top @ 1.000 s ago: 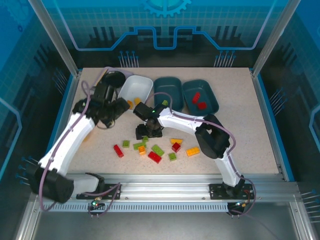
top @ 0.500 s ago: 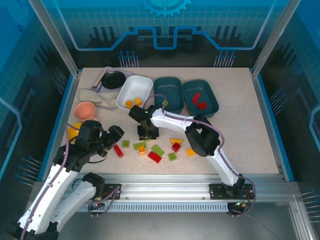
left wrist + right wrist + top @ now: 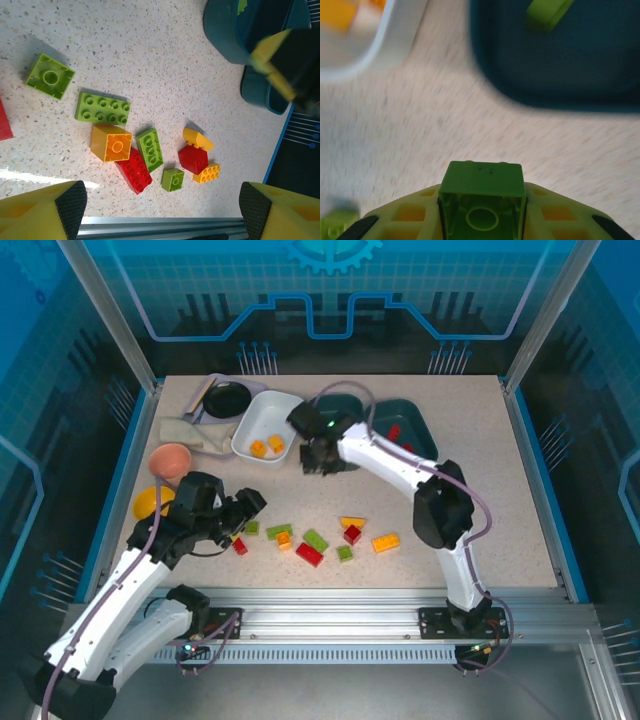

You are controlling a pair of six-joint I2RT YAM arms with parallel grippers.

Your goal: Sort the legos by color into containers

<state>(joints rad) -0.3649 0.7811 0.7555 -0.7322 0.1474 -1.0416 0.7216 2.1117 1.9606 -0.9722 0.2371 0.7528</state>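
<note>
Top view. Right pincer (image 3: 320, 456) hanging over the table (image 3: 500, 500) toward its far edge, at the near left corner of the middle dark teal plastic tub (image 3: 354, 412), just beside the white plastic tub (image 3: 262, 420); grip impossible to judge from here. Left pincer (image 3: 245, 508) well above the left end of the loose studded plastic bricks (image 3: 316, 540), nearer the near edge. Probable danger: release too early, with the load falling on bare table between the two tubs, or into the white one.

Left wrist view. Fingers (image 3: 55, 210) far apart, nothing between them. Red, green and orange bricks below, crowded, some touching. Probable danger: closing on one and pushing its neighbours away.

Right wrist view. Visible here and not from above: fingers closed on a small green studded brick (image 3: 482, 186), hollow underside toward the camera. Teal tub ahead, not yet underneath, one green piece (image 3: 547, 12) already inside. Depth of the hold unclear, so slipping possible.
</note>
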